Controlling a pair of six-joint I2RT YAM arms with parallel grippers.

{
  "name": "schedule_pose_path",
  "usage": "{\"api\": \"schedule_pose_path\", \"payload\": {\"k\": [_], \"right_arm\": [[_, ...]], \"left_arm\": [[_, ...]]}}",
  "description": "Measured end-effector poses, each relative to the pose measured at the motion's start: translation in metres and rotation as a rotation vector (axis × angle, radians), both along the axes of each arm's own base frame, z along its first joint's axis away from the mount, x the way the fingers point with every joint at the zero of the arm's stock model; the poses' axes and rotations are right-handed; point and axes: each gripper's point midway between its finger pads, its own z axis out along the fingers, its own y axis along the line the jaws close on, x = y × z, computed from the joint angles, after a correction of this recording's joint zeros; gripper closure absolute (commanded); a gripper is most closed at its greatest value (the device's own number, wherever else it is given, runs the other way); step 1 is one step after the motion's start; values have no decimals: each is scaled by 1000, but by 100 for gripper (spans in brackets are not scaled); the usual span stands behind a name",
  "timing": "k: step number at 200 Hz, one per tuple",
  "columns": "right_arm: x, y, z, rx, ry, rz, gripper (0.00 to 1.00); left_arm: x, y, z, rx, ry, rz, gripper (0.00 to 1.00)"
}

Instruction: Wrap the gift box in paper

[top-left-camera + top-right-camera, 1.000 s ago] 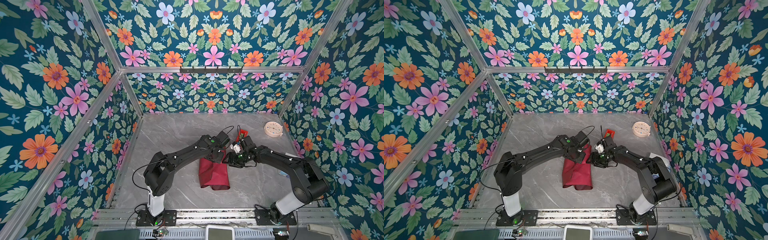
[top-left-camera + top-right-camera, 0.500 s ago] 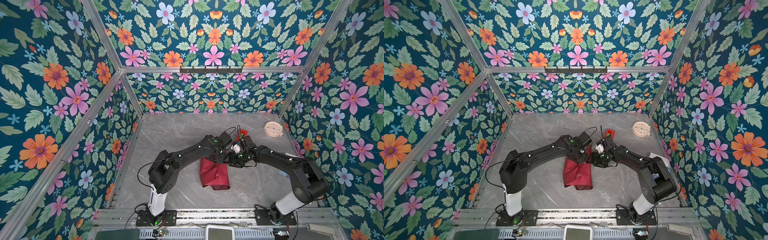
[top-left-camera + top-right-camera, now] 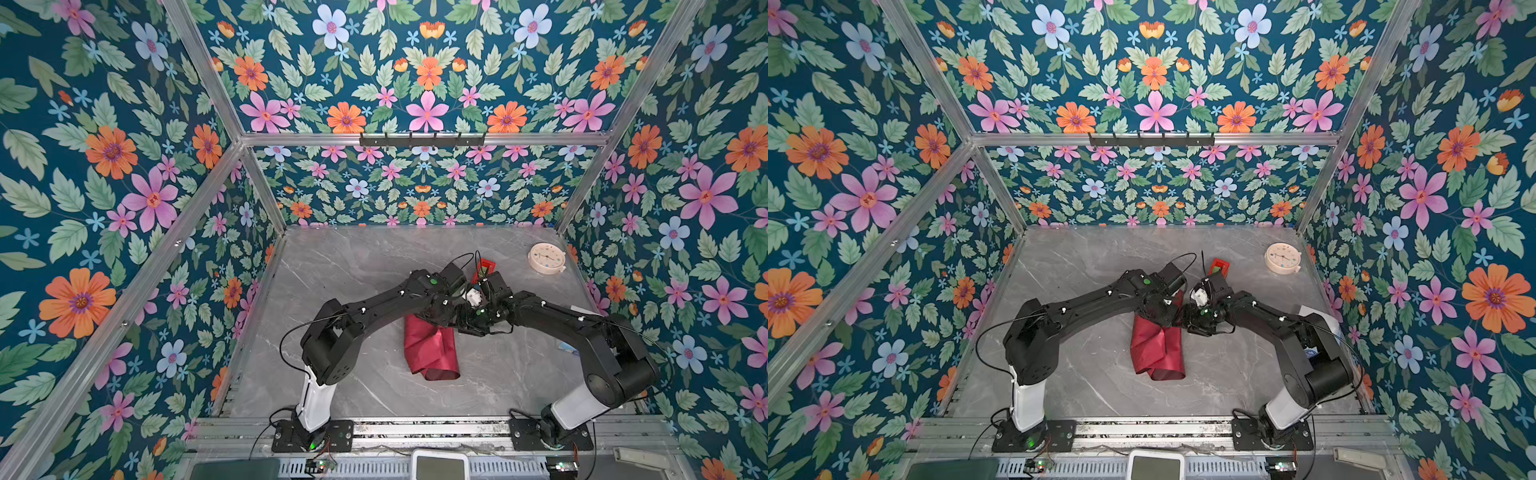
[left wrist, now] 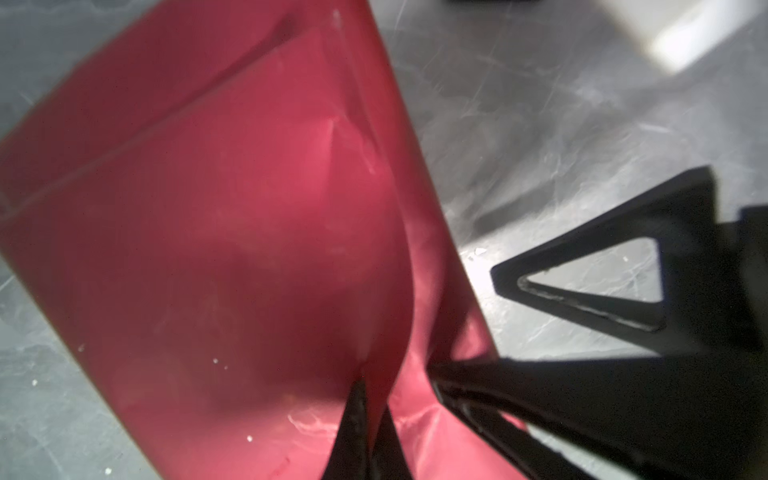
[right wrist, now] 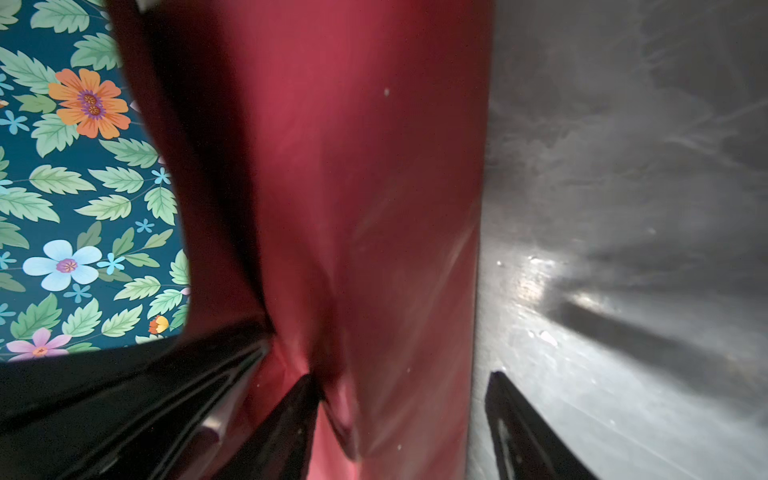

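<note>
The paper [image 3: 432, 353] forms a loose sleeve in the middle of the grey marbled table [image 3: 353, 270], its length running from 12 to 6 o'clock. The end at 6 o'clock gapes open, but its inside is dark and cannot be made out. The gift box does not show in any view.

The sheet is thin and smooth with a faint gloss, dull maroon in shadow and brighter red where light falls. In the left wrist view it has flat faces meeting along straight creases; near the fingers it puckers into soft folds.

In both top views the two black arms [image 3: 374, 303] meet over the sleeve's 12 o'clock end and cover it. The left gripper [image 4: 372, 399] is clenched, its thin fingers pinching a fold of the paper. The right gripper [image 5: 399, 376] is spread around the same end, with one finger against the paper and the other just beside its edge, a sliver of table showing between them.

A red plastic tape dispenser [image 3: 485, 266] stands at 12 o'clock from the grippers, partly hidden by cables. A round cream clock [image 3: 546, 258] lies at 2 o'clock.
</note>
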Motion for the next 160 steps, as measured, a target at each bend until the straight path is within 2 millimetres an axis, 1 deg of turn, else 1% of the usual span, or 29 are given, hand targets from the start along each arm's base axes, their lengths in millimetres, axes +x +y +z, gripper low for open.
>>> {"api": "schedule_pose_path", "payload": {"k": [35, 64, 119, 160], "right_arm": [[0, 0, 0, 3, -1, 0, 35], [0, 1, -1, 7, -1, -1, 35], [-1, 1, -2, 15, 4, -8, 36], [-1, 2, -2, 23, 8, -13, 36]], "left_arm": [[2, -6, 3, -24, -3, -3, 99], [1, -9, -2, -30, 11, -6, 99], [1, -9, -7, -38, 26, -3, 100], [3, -8, -7, -87, 41, 32, 100]]}}
